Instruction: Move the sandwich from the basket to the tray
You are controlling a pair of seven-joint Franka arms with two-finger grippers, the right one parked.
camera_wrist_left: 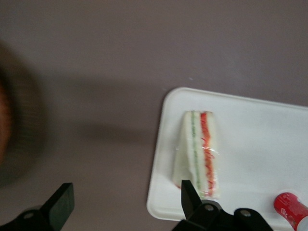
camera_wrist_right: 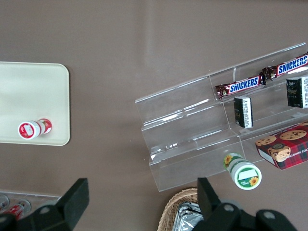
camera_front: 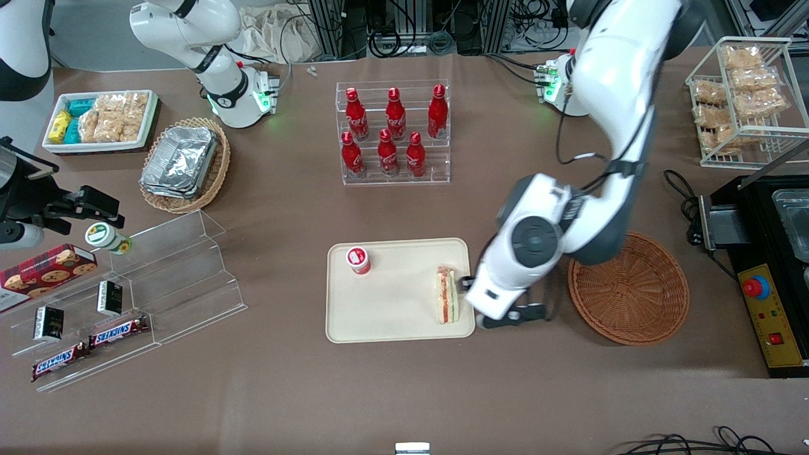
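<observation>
The sandwich (camera_front: 447, 295) (camera_wrist_left: 199, 151) stands on edge on the cream tray (camera_front: 392, 309) (camera_wrist_left: 269, 144), at the tray's end closest to the basket, its red and green layers showing. The reddish-brown wicker basket (camera_front: 629, 291) (camera_wrist_left: 12, 144) sits empty beside the tray, toward the working arm's end of the table. My gripper (camera_front: 499, 302) (camera_wrist_left: 125, 199) hovers over the tray's edge between sandwich and basket. It is open with nothing between its fingers; one fingertip (camera_wrist_left: 189, 195) is over the sandwich's end, the other over bare table.
A small red-capped cup (camera_front: 358, 260) (camera_wrist_left: 288, 204) stands on the tray. A rack of red bottles (camera_front: 395, 133) is farther from the camera. A clear acrylic shelf (camera_front: 170, 278) with snacks lies toward the parked arm's end. A black machine (camera_front: 771, 253) flanks the basket.
</observation>
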